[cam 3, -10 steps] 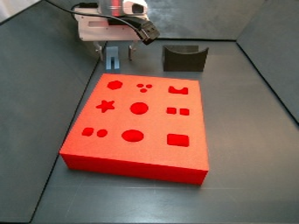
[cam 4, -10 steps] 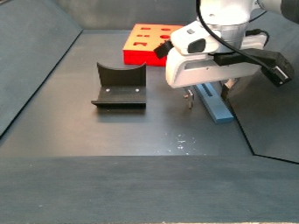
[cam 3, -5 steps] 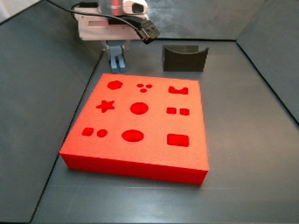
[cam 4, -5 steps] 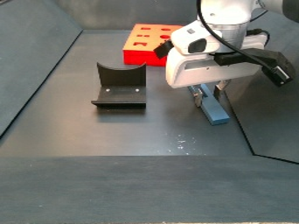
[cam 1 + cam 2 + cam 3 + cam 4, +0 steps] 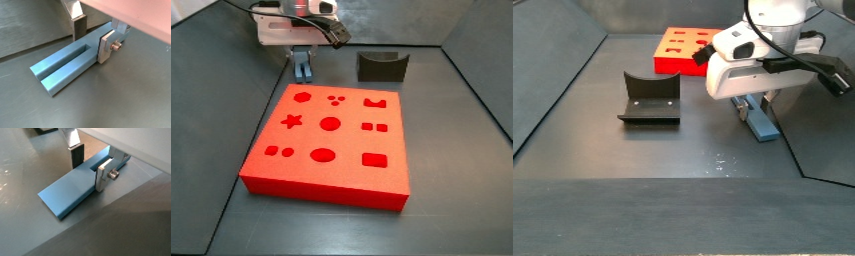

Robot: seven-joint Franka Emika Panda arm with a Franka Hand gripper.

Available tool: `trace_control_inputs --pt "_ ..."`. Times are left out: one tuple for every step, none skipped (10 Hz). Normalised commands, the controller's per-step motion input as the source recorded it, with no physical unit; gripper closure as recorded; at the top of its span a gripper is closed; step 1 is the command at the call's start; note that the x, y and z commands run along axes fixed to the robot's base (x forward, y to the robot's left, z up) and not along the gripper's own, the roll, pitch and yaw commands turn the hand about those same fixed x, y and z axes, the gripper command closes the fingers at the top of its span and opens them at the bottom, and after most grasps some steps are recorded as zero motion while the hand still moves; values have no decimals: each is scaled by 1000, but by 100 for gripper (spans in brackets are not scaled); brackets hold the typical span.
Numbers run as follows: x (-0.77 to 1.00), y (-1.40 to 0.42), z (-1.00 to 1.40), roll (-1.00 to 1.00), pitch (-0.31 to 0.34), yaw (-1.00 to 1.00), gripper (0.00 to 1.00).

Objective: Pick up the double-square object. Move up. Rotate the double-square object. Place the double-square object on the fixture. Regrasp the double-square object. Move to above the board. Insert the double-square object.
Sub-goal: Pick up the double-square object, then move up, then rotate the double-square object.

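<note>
Closed on the double-square object [image 5: 67, 67], my gripper [image 5: 92, 36] now straddles the middle of it, one silver finger [image 5: 107, 46] on either long side. A second ago, in a side view, I hung just as low with my fingers open; now I have closed them and the block sits between the plates. In both wrist views the pads look close against its flanks, and they are truly pressing now, so I would call it gripped. The block [image 5: 762, 124] lies flat on the dark floor near the right wall, well apart from the fixture [image 5: 648, 100] and the red board [image 5: 684, 49]. Seen from the far side, the gripper [image 5: 302, 66] is just beyond the board's [image 5: 331, 140] back edge. I judge the pick is half done: squeezed already, now lift.
</note>
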Motion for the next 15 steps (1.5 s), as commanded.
trace_control_inputs --pt "0 0 0 0 0 0 100" --pt "0 0 0 0 0 0 100" --pt "0 0 0 0 0 0 100" --pt "0 0 833 0 0 0 100" --pt "50 -59 844 -4 -16 -37 100" --pt "15 -48 730 6 24 -42 100" --pt "12 -29 657 18 37 -40 100" --pt "0 -2 492 44 61 -34 100" --pt "-10 9 368 66 64 -31 100" --pt "-21 11 203 89 67 -28 100" --pt "995 369 833 0 0 0 100" --pt "914 329 727 -8 51 -1 100" --pt "799 251 629 -22 93 -10 100" --pt "546 124 420 -24 103 -18 100" --pt "264 71 189 -16 100 -17 100"
